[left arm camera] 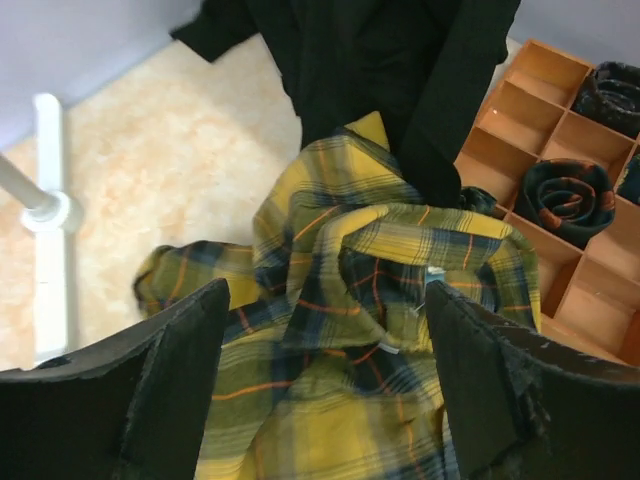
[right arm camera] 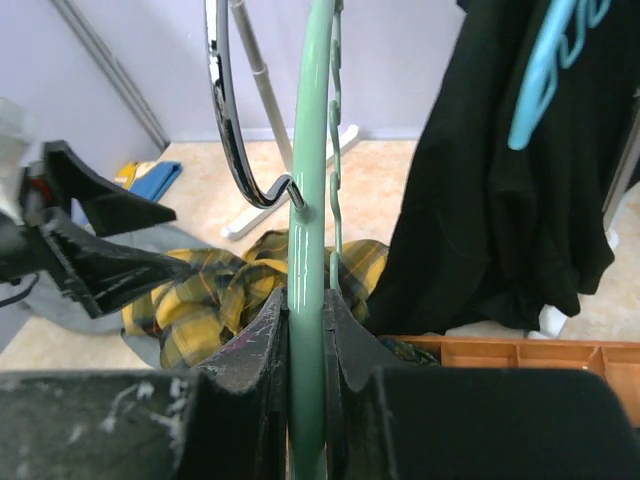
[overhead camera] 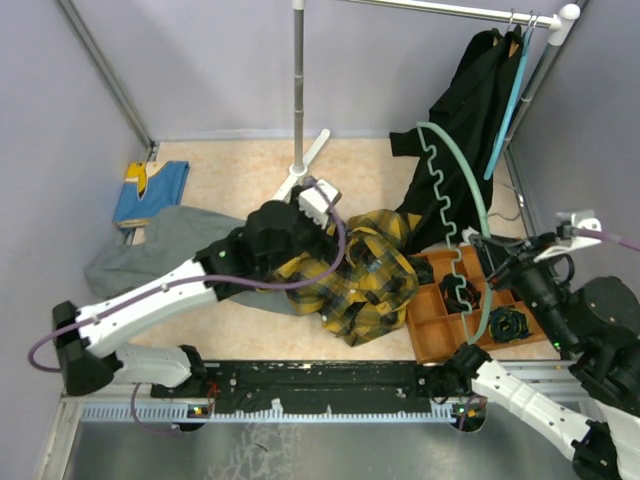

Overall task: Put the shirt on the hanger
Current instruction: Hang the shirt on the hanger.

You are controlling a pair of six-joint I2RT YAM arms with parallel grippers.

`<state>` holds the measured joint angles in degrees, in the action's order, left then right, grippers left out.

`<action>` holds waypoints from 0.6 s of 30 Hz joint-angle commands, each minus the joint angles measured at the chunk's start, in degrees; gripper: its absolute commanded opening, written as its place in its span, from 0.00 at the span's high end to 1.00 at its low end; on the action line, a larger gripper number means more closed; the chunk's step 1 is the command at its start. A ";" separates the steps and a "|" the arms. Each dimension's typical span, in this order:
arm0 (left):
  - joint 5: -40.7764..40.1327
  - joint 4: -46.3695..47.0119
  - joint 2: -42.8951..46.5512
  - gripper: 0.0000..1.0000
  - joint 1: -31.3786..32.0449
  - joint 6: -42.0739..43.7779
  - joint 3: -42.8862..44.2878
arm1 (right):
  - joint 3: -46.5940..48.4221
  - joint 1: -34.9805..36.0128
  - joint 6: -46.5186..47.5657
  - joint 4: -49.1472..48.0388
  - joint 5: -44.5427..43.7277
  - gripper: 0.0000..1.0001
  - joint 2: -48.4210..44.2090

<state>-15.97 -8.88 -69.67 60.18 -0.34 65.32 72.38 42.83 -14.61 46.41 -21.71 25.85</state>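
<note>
A two-armed robot works at a beige table (overhead camera: 230,165), seen from above and from a camera on each wrist.

The shirt (overhead camera: 360,275), yellow plaid with dark and orange lines, lies crumpled in the centre of the overhead view. It is not on the hanger yet. In the left wrist view the left pincer (left arm camera: 325,330) hangs directly over the bunched collar area, its two dark fingers (left arm camera: 190,380) spread wide at the lower left and lower right of the frame. It holds nothing. The wide spread seems meant to straddle the raised fold of cloth, so that closing would catch the neck opening.

The hanger (right arm camera: 307,180), pale teal-green with a wavy lower bar, stands on end at the right of the overhead view, rising from the lower right toward the upper centre. The right pincer (right arm camera: 305,310) is clamped tight on one of its smooth arms. The thin metal hook (right arm camera: 225,130) curves off to the upper left of the right wrist view. Gripped near the middle like this, both shoulders are free, probably ready to slide into the collar.

Behind the hanger, a black garment (overhead camera: 460,110) hangs from a rail (overhead camera: 450,10) at the upper right. An orange compartment tray (overhead camera: 430,335) sits touching the shirt's right edge, and a grey garment (overhead camera: 150,250) lies to the left.
</note>
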 commanded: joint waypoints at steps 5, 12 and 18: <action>10.16 -14.11 -15.62 0.31 -3.21 -6.42 13.07 | 2.94 0.03 -2.35 3.02 -3.88 1.00 -3.35; 9.07 -19.20 -21.53 0.32 -4.05 -4.65 18.62 | 2.02 -0.03 -2.97 3.68 -1.53 1.00 -4.81; 8.32 -22.88 -25.62 0.38 -4.37 -2.83 22.39 | 1.03 -0.03 -2.88 3.15 1.24 1.00 -4.97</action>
<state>-7.42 -28.38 -93.34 56.23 -4.71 84.38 73.17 42.83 -16.84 53.39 -22.48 21.30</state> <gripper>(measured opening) 0.634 0.124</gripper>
